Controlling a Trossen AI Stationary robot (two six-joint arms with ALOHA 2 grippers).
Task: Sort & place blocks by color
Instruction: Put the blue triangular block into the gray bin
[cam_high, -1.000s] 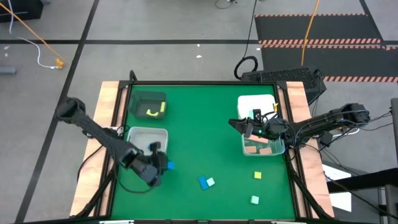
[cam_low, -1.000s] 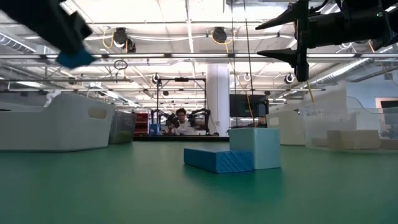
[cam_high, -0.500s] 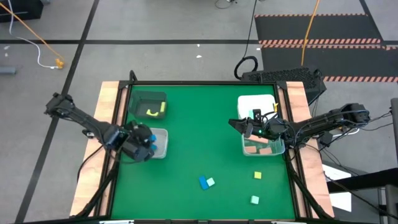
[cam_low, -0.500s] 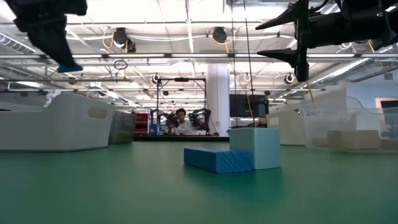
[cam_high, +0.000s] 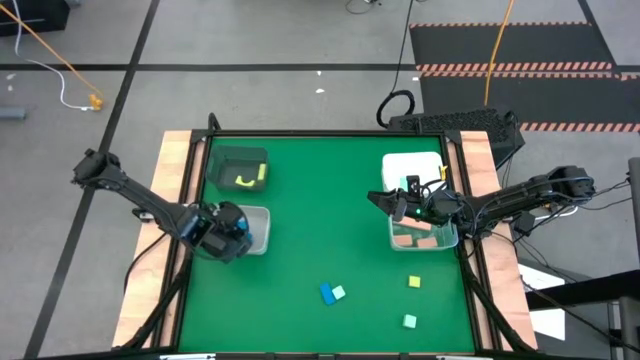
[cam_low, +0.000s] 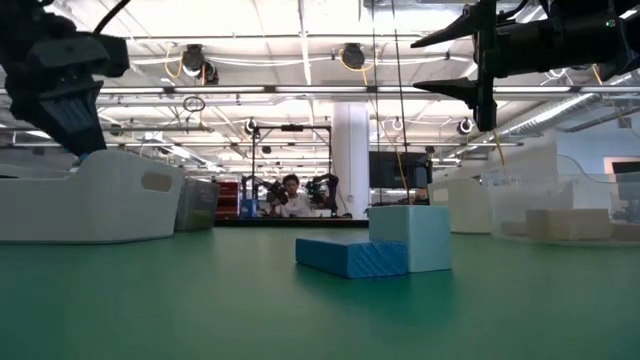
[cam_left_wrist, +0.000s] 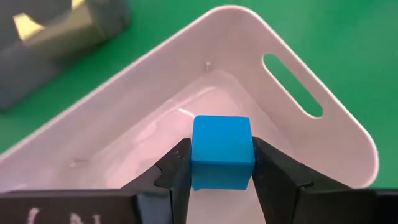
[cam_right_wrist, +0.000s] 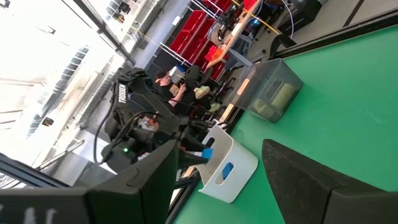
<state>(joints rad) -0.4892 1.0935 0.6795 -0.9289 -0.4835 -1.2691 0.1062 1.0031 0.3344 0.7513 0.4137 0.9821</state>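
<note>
My left gripper (cam_high: 235, 228) is shut on a blue cube (cam_left_wrist: 222, 151) above the white bin (cam_high: 262, 213) at the table's left; the bin's floor (cam_left_wrist: 155, 137) shows below the cube. My right gripper (cam_high: 385, 200) is open and empty, high beside the clear bin (cam_high: 447, 240) that holds salmon-pink blocks (cam_high: 415, 238). A blue bar (cam_high: 327, 294) and a mint cube (cam_high: 339, 292) lie touching on the mat near the front; they also show in the low view, bar (cam_low: 345, 255) and cube (cam_low: 410, 237). A yellow block (cam_high: 414, 282) and a mint block (cam_high: 409, 321) lie front right. My left gripper pinches the blue cube by two opposite side faces (cam_left_wrist: 198, 163) between its two fingers. The fingers point down from above. The cube sits level, lifted clear above the white bin's inside.
A dark bin (cam_high: 238, 160) with yellow blocks (cam_high: 250, 178) stands at the far left. A white bin (cam_high: 412, 165) stands at the far right, behind the clear one. The mat's middle (cam_high: 320, 210) is bare green. A person sits far behind the table (cam_low: 290, 190).
My left gripper has gone from the table's front left toward the far edge, carrying the blue cube, and now hangs over the white bin with its fingers turned down. It has sunk a little in the last half second.
</note>
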